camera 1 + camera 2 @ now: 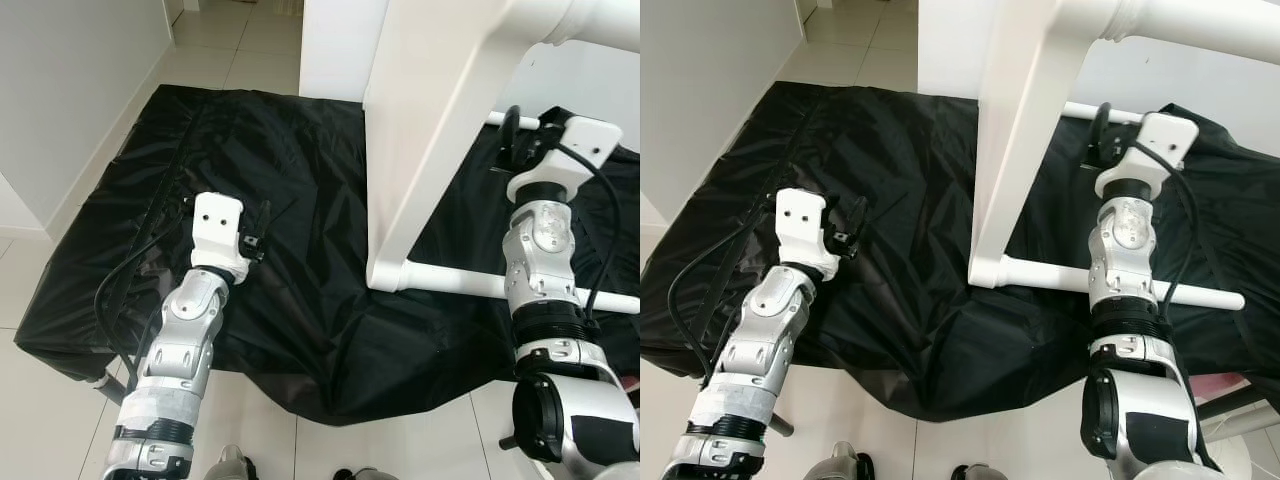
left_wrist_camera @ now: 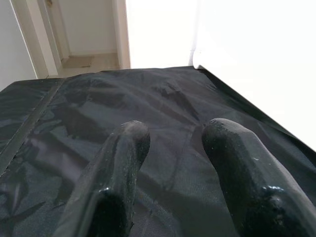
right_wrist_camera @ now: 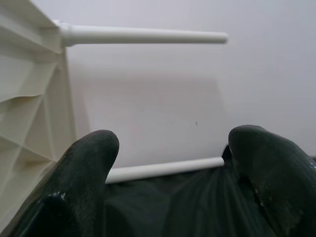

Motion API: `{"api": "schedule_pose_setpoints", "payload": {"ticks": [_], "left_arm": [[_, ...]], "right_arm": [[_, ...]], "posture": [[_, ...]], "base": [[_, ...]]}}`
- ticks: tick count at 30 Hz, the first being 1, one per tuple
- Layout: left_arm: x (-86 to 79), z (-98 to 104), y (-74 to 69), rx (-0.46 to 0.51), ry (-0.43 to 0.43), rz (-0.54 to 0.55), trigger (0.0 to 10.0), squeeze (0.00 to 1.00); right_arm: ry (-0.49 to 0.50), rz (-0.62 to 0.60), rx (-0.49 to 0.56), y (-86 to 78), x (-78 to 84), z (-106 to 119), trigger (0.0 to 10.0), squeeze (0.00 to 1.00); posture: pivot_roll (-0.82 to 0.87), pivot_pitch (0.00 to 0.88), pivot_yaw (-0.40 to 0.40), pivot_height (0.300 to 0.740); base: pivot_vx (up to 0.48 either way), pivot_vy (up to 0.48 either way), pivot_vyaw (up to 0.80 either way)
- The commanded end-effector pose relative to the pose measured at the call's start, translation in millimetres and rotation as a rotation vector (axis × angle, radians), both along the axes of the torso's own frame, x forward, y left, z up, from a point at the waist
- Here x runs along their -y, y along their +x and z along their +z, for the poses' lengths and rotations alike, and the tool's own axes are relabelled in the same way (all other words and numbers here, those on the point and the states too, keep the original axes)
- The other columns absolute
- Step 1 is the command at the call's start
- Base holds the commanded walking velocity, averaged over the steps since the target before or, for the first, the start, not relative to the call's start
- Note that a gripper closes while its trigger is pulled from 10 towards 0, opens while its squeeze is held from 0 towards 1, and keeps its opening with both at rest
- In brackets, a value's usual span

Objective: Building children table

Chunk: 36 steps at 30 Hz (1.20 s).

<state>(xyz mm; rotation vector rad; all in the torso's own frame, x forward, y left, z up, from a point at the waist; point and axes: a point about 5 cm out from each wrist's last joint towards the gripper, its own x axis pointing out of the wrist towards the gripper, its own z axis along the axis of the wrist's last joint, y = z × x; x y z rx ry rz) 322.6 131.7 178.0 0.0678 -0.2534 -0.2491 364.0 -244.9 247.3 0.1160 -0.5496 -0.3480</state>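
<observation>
Table: white tabletop (image 1: 430, 130) standing on its edge on the black sheet, with white legs (image 1: 470, 282) sticking out sideways toward the robot's right – one low one lying along the sheet, another one further back, plus a thick one up at the top of the head views.
Sheet: black cloth (image 1: 290, 300), crinkly, spread over a raised work table on the pale tile floor (image 1: 255, 420) beside a white wall (image 1: 70, 90). Nothing really counts as a container here – the sheet just carries the table.
Left gripper: left gripper (image 2: 173, 143) hangs low over bare sheet, well to the left of the tabletop. Fingers a little apart, nothing between them, and it's not touching the table.
Right gripper: right gripper (image 3: 173, 148) sits on the leg side of the tabletop, above the low leg and close to the rear one. Fingers spread wide with nothing in them – the wrist view looks through the gap at the ribbed underside of the tabletop (image 3: 29, 98) and two legs against a wall.
Arms: both silver arms reach forward from the bottom of the head views, cables looping off each wrist.
</observation>
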Motion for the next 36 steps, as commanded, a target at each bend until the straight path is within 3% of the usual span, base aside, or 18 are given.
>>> {"api": "schedule_pose_setpoints", "payload": {"ticks": [1, 3, 5, 8, 10, 13, 14, 16, 18, 19, 20, 24, 27, 30, 36], "left_arm": [[0.9, -2.3, -1.9, -0.002, -0.001, 0.014, 10.0, 0.0], [1.5, -2.6, -2.0, -0.003, -0.001, 0.013, 10.0, 0.0], [2.0, -2.6, -1.9, -0.003, 0.003, 0.01, 10.0, 0.0], [1.7, -2.6, -1.8, -0.003, 0.006, 0.01, 10.0, 0.0], [0.4, -2.2, -1.4, -0.003, 0.006, 0.011, 10.0, 0.0], [-0.1, -1.8, -1.3, -0.003, 0.006, 0.011, 10.0, 0.0], [-0.3, -1.7, -1.3, -0.003, 0.006, 0.011, 10.0, 0.0], [-0.3, -1.7, -1.3, -0.003, 0.006, 0.011, 10.0, 0.0], [0.6, -1.5, -1.5, -0.002, 0.007, 0.009, 10.0, 0.0], [0.6, -1.5, -1.5, -0.002, 0.007, 0.009, 10.0, 0.0], [0.3, -1.7, -1.8, -0.003, 0.009, 0.009, 10.0, 0.0], [-1.1, -2.1, -2.4, -0.005, 0.013, 0.01, 10.0, 0.0], [-1.7, -2.3, -2.4, -0.006, 0.014, 0.011, 10.0, 0.0], [-1.7, -2.7, -2.8, -0.009, 0.014, 0.012, 10.0, 0.0], [-0.3, -3.7, -3.3, -0.013, 0.014, 0.01, 10.0, 0.0]], "right_arm": [[0.094, -0.035, -0.057, -1.8, 10.8, -20.2, 10.0, 0.0], [0.135, -0.043, -0.076, -2.6, 13.7, -28.6, 10.0, 0.0], [0.249, -0.052, -0.106, -4.7, 18.4, -45.4, 10.0, 0.0], [0.3, -0.058, -0.112, -6.4, 21.0, -52.3, 10.0, 0.0], [0.397, -0.071, -0.114, -9.7, 25.9, -63.4, 10.0, 0.0], [0.446, -0.078, -0.117, -11.4, 28.5, -69.4, 10.0, 0.0], [0.521, -0.08, -0.116, -13.2, 31.8, -76.5, 10.0, 0.0], [0.521, -0.08, -0.116, -13.2, 31.8, -76.5, 10.0, 0.0], [0.66, -0.085, -0.115, -17.0, 39.0, -90.3, 10.0, 0.0], [0.66, -0.085, -0.115, -17.0, 39.0, -90.3, 10.0, 0.0], [0.725, -0.088, -0.118, -19.6, 43.8, -98.9, 10.0, 0.0], [0.807, -0.09, -0.125, -23.4, 49.4, -110.9, 10.0, 0.0], [0.851, -0.085, -0.129, -24.6, 50.4, -116.7, 10.0, 0.0], [0.951, 0.001, -0.153, -24.6, 41.3, -132.9, 10.0, 0.0], [1.04, 0.107, -0.139, -25.1, 31.9, -144.2, 10.0, 0.0]], "posture": [[0.05, 0.068, -0.059, 0.74], [0.05, 0.068, -0.059, 0.74], [0.05, 0.068, -0.057, 0.74], [0.05, 0.068, -0.057, 0.74], [0.05, 0.07, -0.053, 0.74], [0.05, 0.07, -0.053, 0.74], [0.05, 0.072, -0.052, 0.74], [0.05, 0.072, -0.052, 0.74], [0.05, 0.073, -0.052, 0.74], [0.05, 0.073, -0.052, 0.74], [0.06, 0.075, -0.05, 0.74], [0.06, 0.075, -0.05, 0.74], [0.06, 0.077, -0.049, 0.74], [0.05, 0.081, -0.048, 0.74], [0.05, 0.084, -0.047, 0.74]], "base": [[0.0, 0.0, 0.0], [0.0, 0.0, 0.0], [0.0, 0.0, 0.0], [0.0, 0.0, 0.0], [0.0, 0.0, 0.0], [0.0, 0.0, 0.0], [0.0, 0.0, 0.0], [0.0, 0.0, 0.0], [0.0, 0.0, 0.0], [0.0, 0.0, 0.0], [0.0, 0.0, 0.0], [0.0, 0.0, 0.0], [0.0, 0.0, 0.0], [0.0, 0.0, 0.0], [0.0, 0.0, 0.0]]}}
